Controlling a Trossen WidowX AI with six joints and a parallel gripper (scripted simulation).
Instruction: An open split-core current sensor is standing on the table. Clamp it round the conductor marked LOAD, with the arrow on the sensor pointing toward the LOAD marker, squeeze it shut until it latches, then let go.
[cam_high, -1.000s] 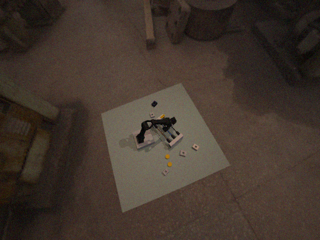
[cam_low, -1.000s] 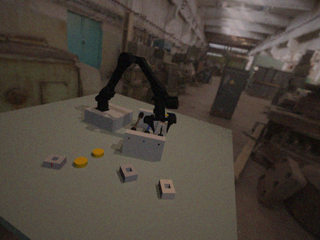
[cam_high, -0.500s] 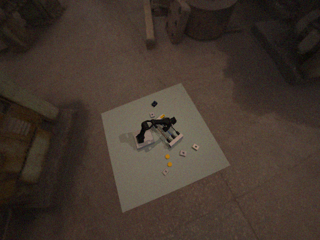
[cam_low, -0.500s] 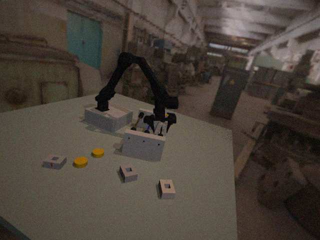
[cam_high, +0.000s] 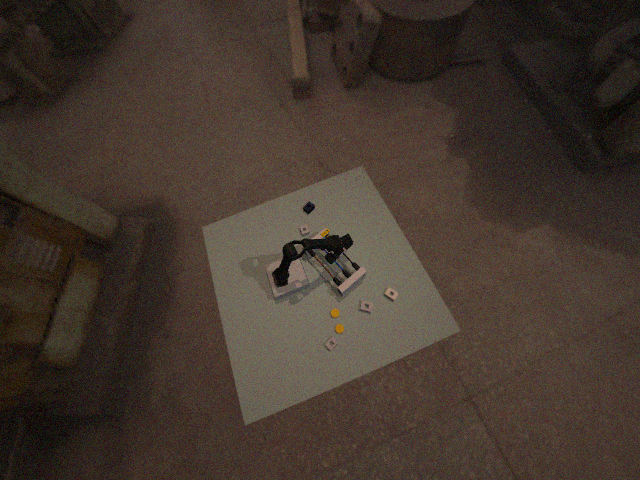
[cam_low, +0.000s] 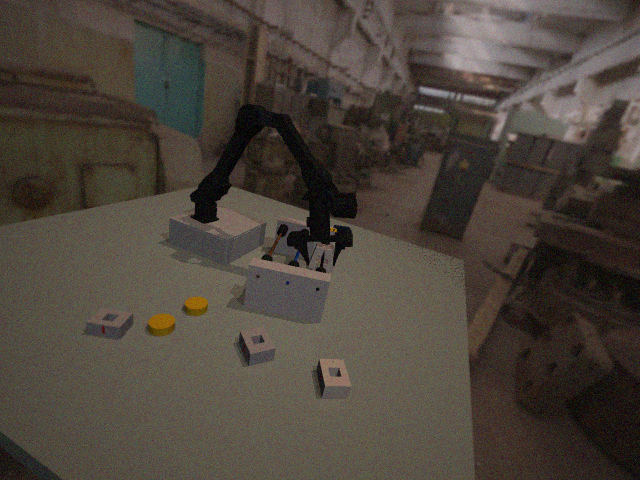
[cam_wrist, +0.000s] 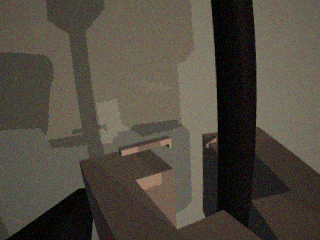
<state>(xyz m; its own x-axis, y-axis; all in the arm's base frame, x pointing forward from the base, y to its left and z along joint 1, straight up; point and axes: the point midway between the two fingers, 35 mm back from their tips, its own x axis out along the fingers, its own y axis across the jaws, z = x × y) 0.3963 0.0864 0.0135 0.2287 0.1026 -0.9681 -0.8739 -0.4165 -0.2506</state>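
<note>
sensor arrow: too small to tell | wrist view: black conductor (cam_wrist: 235, 100) cut off by top edge

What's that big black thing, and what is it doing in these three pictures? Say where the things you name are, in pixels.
It's a robot arm (cam_high: 312, 243) (cam_low: 297, 147), standing on a pale box (cam_high: 275, 293) (cam_low: 199, 241). One picture looks down from high above, one looks from the side, and one is from a camera near its hand (cam_low: 321, 260). The hand is shut on a pale sensor (cam_low: 321, 253) (cam_wrist: 125, 200), right by a rack (cam_high: 353, 281) (cam_low: 287, 297) with thin coloured wires strung across. The sensor is meant to clip round one wire. Also on the table (cam_high: 289, 361) (cam_low: 170, 403) are two yellow discs and some small pale blocks with square holes.
</note>
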